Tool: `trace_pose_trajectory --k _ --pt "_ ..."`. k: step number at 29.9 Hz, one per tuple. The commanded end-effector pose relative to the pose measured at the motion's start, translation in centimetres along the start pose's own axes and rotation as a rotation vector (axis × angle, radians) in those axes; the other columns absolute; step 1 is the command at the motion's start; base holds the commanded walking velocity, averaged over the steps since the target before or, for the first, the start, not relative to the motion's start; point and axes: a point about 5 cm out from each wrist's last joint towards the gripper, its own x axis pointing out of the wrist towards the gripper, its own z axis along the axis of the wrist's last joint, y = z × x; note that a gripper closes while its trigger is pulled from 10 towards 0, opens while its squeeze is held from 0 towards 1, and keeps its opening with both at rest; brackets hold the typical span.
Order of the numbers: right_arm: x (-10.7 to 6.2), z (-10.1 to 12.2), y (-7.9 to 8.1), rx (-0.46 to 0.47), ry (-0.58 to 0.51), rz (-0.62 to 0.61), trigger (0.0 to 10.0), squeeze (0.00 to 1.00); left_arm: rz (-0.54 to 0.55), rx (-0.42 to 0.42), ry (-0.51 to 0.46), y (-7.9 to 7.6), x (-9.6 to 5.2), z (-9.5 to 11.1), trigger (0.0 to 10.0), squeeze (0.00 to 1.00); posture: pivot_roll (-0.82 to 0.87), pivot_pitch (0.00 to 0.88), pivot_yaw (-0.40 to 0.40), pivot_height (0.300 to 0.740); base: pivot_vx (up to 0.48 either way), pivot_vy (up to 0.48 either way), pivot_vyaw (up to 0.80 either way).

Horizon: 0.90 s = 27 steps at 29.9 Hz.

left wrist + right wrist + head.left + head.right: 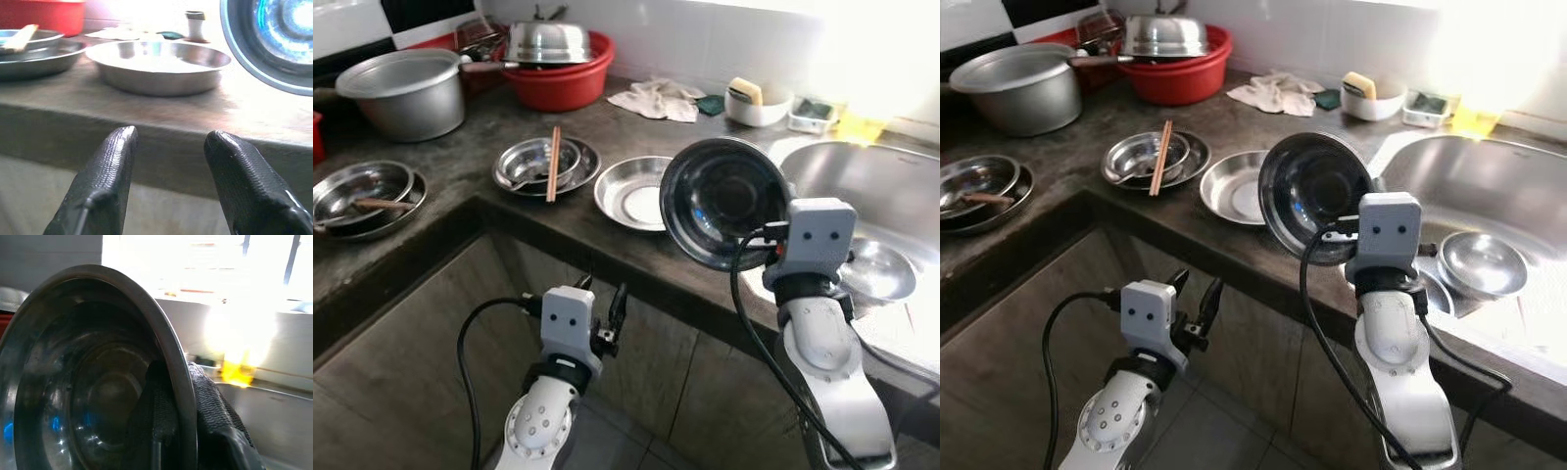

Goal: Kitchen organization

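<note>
Steel bowl [720,201] gripped by rim in right hand [181,421], tilted above bench [460,166] edge beside sink [862,186]. Left hand [602,318] open, idle below. Judgement: early stage; dishes on bench unsorted.

White arms, black cables, black-fingered hands

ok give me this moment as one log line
right gripper: shut on steel bowl, tilted, raised beside sink | left gripper: open, idle below counter edge
</note>
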Motion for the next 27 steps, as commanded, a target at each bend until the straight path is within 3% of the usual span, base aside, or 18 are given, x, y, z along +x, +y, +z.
trace_pose_trajectory --k 1,5,11,17,21,25,27 --pt "-0.19 0.60 -0.34 -0.003 -0.022 -0.026 0.0 0.00 -0.007 -0.013 -0.017 -0.10 -0.04 0.39 10.0 0.00 0.07 0.067 0.005 0.740 0.000 0.476 -0.77" --pt "-0.09 0.68 -0.22 0.000 -0.027 -0.025 0.0 0.00 -0.016 -0.025 -0.022 -0.22 0.02 0.36 10.0 0.00 0.07 0.058 0.006 0.740 0.000 0.459 -0.77" --pt "0.11 0.63 0.03 -0.005 -0.026 -0.015 0.0 0.00 -0.037 0.009 -0.021 -0.38 0.33 0.44 10.0 0.00 0.07 0.050 0.007 0.740 0.000 0.000 -0.77" --pt "0.20 0.55 0.20 -0.009 -0.026 -0.003 0.0 0.00 -0.061 0.007 -0.020 -0.66 0.34 0.37 10.0 0.00 0.07 0.044 0.011 0.740 0.041 -0.371 -0.76" --pt "0.26 0.48 0.28 -0.012 -0.023 0.004 0.0 0.00 -0.039 -0.063 -0.004 -0.54 0.49 0.23 10.0 0.00 0.07 0.045 0.013 0.740 0.000 0.000 -0.76" --pt "0.33 0.30 0.42 -0.013 -0.013 0.017 0.0 0.00 -0.029 0.001 -0.008 -0.40 0.45 0.27 10.0 0.00 0.07 0.052 0.012 0.740 0.000 0.000 -0.75" --pt "0.33 0.17 0.52 -0.009 -0.006 0.026 0.0 0.00 -0.028 -0.007 -0.003 -0.39 0.38 0.17 10.0 0.00 0.07 0.052 0.012 0.740 0.000 0.000 -0.69"
